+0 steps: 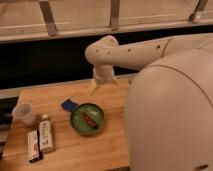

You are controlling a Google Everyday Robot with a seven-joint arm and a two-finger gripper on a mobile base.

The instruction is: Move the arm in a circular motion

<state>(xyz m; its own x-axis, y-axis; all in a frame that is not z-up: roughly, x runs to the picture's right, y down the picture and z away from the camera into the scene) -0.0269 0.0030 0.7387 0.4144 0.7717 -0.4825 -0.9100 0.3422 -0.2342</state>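
The cream-white arm (145,50) reaches in from the right, and its rounded joint (102,52) with small dark screw holes hangs over the back edge of the wooden table (112,140). The gripper (104,86) points down below the joint, high above the table and behind the green plate (80,125). Its two pale fingertips (93,90) are spread apart with nothing between them. A big rounded part of the arm (170,120) fills the right foreground and hides the table's right side.
The green plate holds a small brown and red snack (90,119). A blue packet (68,104) lies beside the plate. A clear cup (24,114), a white bottle (46,132) and a flat pack (33,146) sit at the left. A railing (115,27) runs behind.
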